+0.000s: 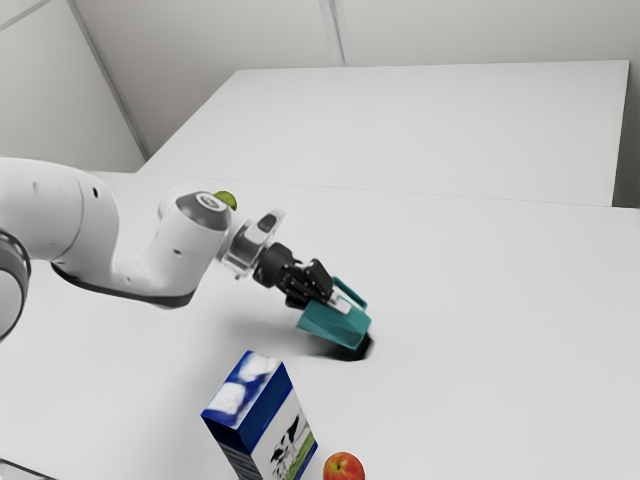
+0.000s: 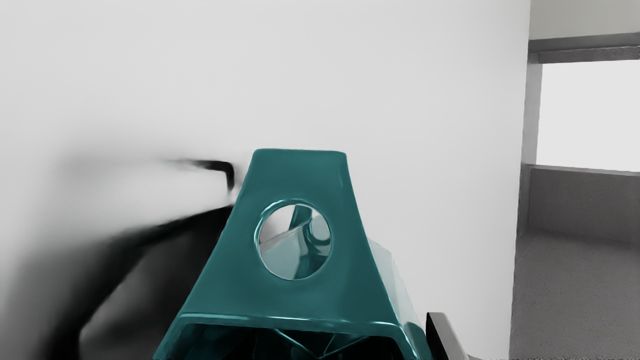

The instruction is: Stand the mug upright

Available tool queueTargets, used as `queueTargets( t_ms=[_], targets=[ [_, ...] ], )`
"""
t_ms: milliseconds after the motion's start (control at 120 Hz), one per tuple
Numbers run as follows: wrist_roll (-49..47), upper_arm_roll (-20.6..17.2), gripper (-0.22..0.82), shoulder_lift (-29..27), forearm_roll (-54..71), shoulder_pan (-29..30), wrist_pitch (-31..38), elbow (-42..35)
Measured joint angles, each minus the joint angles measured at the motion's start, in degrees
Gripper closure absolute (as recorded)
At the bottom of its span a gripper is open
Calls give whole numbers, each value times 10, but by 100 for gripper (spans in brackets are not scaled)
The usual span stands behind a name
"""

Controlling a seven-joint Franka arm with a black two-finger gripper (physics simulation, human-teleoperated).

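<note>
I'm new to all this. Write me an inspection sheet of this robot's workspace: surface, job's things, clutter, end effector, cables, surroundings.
Surface: white table, plain, with a dark shadow by the mug.
Job's things: the teal mug is tilted, not upright.
Clutter: blue-and-white milk carton standing, red apple beside it; a green round thing, partly hidden behind the arm.
End effector: black end effector at the mug; whether it grips is unclear.
Cables: nothing seen.
Surroundings: pale walls; in the wrist view, a grey structure beyond the table.
</note>
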Motion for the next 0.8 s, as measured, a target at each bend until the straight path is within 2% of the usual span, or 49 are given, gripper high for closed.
queueTargets(
  t_ms=[175, 392, 583, 800],
  targets=[
    [-5, 0, 77, -45, 45, -8, 11, 5],
    [-38, 0, 77, -106, 275, -11, 44, 17],
    [-82, -2, 78, -113, 469, -8, 56, 34],
    [-129, -2, 78, -105, 611, -4, 57, 37]
  ],
)
